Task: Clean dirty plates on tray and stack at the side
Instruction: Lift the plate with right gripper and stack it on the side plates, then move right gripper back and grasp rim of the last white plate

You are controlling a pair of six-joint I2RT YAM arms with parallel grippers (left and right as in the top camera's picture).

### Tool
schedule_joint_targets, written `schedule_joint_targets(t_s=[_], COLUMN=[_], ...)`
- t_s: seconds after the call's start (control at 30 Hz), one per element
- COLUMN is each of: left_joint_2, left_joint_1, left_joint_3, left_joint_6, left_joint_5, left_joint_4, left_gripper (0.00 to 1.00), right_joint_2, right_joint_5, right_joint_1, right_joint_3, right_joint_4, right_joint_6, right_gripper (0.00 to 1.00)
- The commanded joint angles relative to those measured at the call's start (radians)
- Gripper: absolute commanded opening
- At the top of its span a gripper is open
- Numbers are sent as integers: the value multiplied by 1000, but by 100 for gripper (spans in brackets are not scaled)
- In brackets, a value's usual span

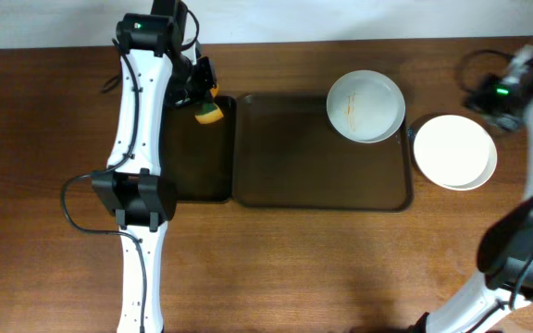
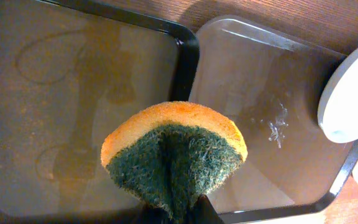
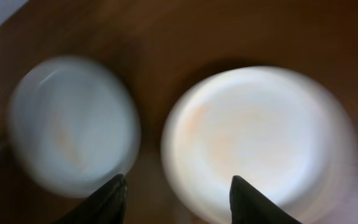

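A wooden table (image 1: 63,277) is seen from overhead; at its middle the large dark-brown tray (image 1: 322,185) is laid, and a narrower black tray (image 1: 197,176) is set just beside its left edge; one streaked plate (image 1: 365,106), white with thin orange marks, is placed at the brown tray's far right corner, overlapping the rim; a stack of white plates (image 1: 454,151) is set on the table just right of that tray; a yellow sponge (image 2: 174,149) with a green scouring face is clamped in the left gripper (image 1: 204,95) above the black tray's far right corner; the right gripper (image 3: 176,196) is held with fingers apart and empty above the plates, in a blurred view.
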Motion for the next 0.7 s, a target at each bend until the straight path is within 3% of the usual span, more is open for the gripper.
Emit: schedule_joint_targets(t_s=[0.0,0.07,0.17,0.33,0.4,0.57,0.67], left_joint_2=[9,9,9,9,9,9,9], left_joint_1=[-14,-19,-19,-20,-20,-20,-20], left_joint_3=[10,10,10,10,10,10,10], left_joint_6=[16,16,16,15,15,15,15], left_joint_5=[-11,-15,-15,-15,-15,-14,-14], left_joint_4=[0,4,4,4,5,4,5], left_gripper=[0,0,0,0,0,0,0], right_joint_2=[79,158,206,270,296,336,340], right_joint_5=[51,183,219,219,219,214,215], right_joint_1=[172,269,299,302,303,306,330], right_joint_3=[6,5,4,-3,-4,-5,-11], right_joint_4=[-32,-58,-55,-29,2,34,-28], right_joint_6=[24,145,198,196,196,188,166], right_gripper=[48,34,26,28,38,38,5])
